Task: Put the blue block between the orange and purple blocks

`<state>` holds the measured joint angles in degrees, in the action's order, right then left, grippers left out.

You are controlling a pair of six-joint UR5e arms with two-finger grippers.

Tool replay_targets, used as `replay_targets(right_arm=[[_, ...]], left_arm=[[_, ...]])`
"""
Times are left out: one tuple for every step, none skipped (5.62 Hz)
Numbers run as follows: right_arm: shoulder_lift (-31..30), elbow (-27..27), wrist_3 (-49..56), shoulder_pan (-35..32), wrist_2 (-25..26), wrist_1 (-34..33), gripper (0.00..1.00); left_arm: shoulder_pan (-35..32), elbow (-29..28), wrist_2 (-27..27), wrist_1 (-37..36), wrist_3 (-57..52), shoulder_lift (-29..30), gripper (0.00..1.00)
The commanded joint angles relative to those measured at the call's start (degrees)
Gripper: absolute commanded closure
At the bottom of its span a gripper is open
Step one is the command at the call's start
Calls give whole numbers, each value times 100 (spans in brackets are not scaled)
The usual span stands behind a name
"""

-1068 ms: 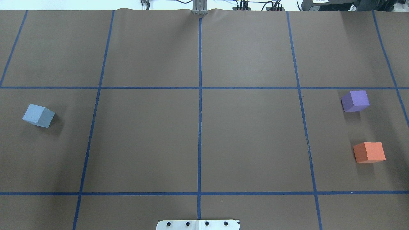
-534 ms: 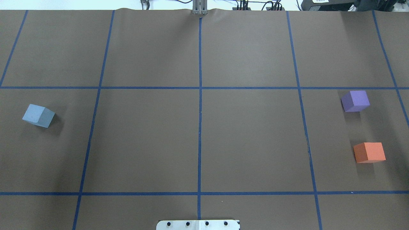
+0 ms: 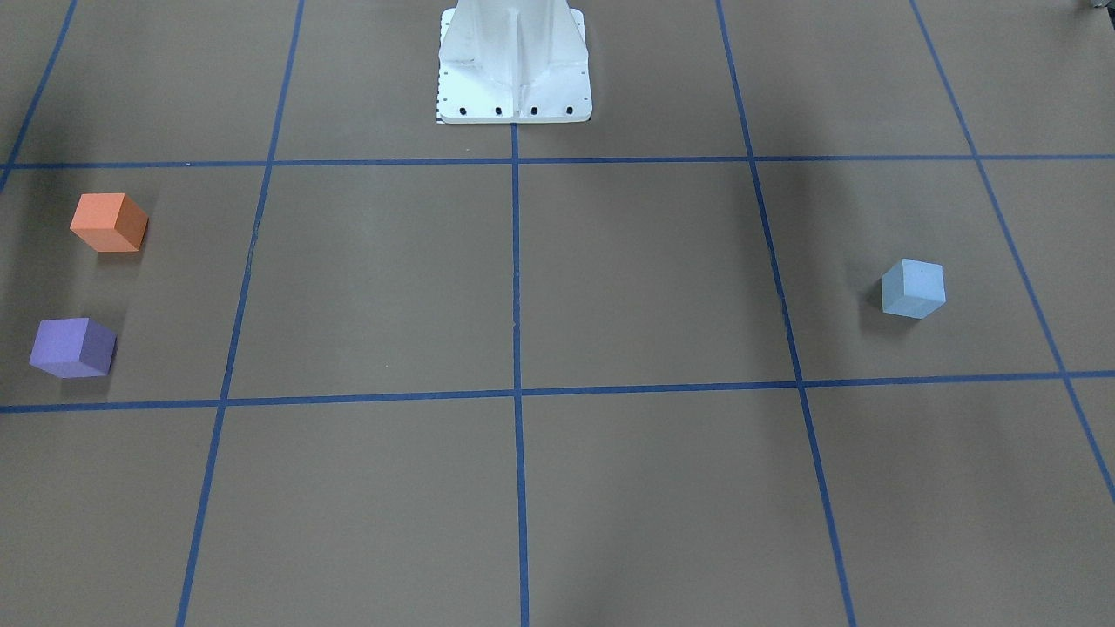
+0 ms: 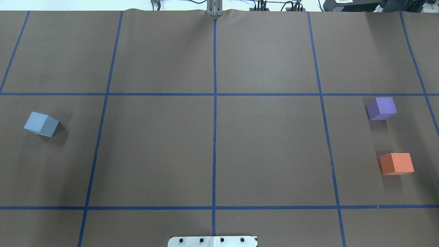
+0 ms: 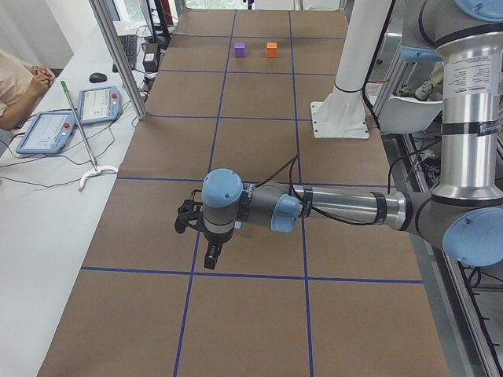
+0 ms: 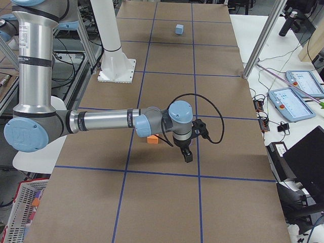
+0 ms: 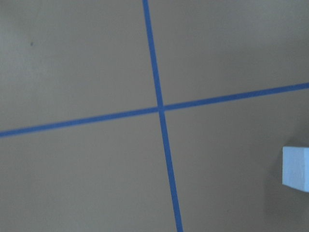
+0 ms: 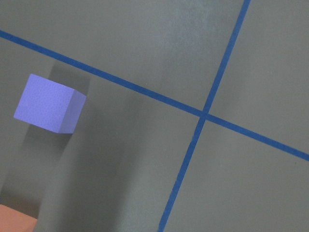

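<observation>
Blue block (image 7: 295,168) at right edge, beside crossing tape lines (image 7: 161,108).

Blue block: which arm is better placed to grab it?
Left, likely. The blue block lies on the robot's left side and shows at the left wrist view's edge. The right gripper hangs at the other end, near the orange block and purple block.

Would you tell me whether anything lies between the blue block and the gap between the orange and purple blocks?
Nothing visible does. Only the table, crossed by tape lines, separates the blue block from the open gap between the purple block and orange block.
</observation>
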<state>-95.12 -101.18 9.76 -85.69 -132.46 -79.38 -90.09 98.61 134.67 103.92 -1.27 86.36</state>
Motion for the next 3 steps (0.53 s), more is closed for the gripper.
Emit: replay_targets(right_arm=[[20,-104,-401,9,-17,483,0],[20,-95,-430,9,-43,738,0],[-41,-87,-405,9,-35,749,0]], left_arm=[[17,-87,50,925,-5,205,0],[52,-349,59,1642,21,171,0],[653,-534,50,1832,352,162,0]])
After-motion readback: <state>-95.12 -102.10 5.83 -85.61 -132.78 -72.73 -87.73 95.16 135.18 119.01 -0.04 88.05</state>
